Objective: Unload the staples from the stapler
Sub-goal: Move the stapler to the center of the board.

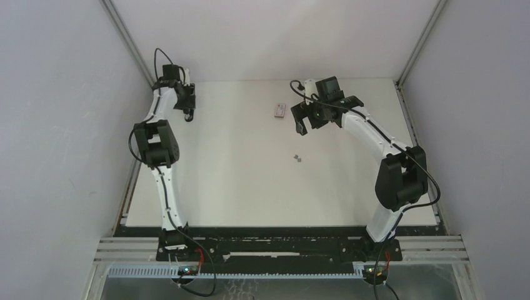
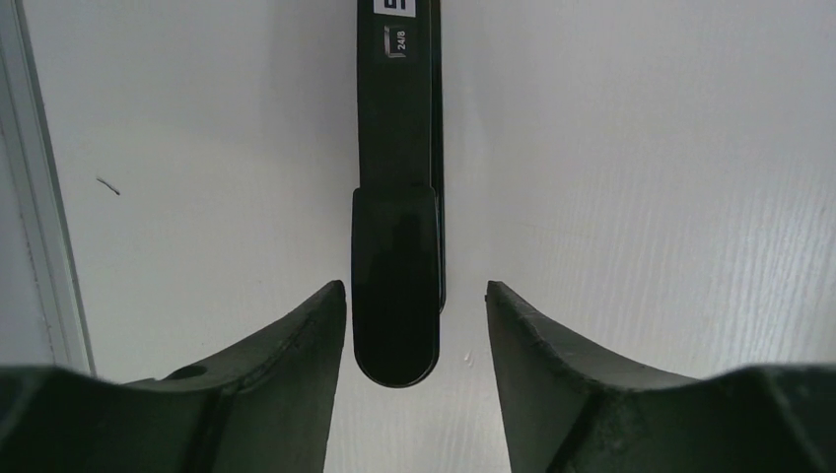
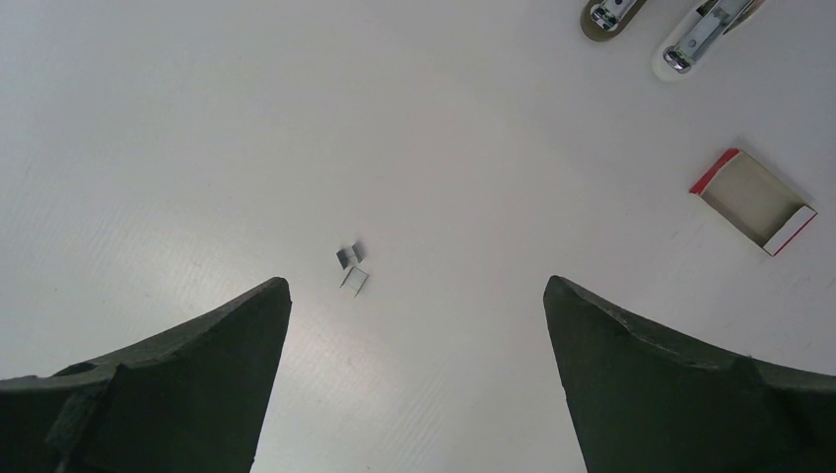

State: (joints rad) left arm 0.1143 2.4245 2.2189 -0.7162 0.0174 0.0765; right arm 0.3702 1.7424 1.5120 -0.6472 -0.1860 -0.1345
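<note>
The black stapler (image 2: 396, 197) lies lengthwise on the white table, with its rounded end between my left gripper's fingers. My left gripper (image 2: 415, 288) is open. Its left finger (image 2: 296, 345) is almost against the stapler's side, and a clear gap separates the right finger (image 2: 552, 355) from it. In the top view my left gripper (image 1: 187, 111) is at the far left and covers most of the stapler. Two tiny silvery staples (image 3: 351, 268) (image 1: 298, 158) lie loose mid-table. My right gripper (image 3: 416, 281) (image 1: 300, 125) hovers wide open just short of them, holding nothing.
A small pink-and-white flat box (image 1: 280, 110) (image 3: 754, 200) lies closed at the far middle of the table. Two small rounded pieces with metal parts (image 3: 656, 25) show at the right wrist view's top edge. A metal frame rail (image 2: 39, 197) runs along the table's left edge.
</note>
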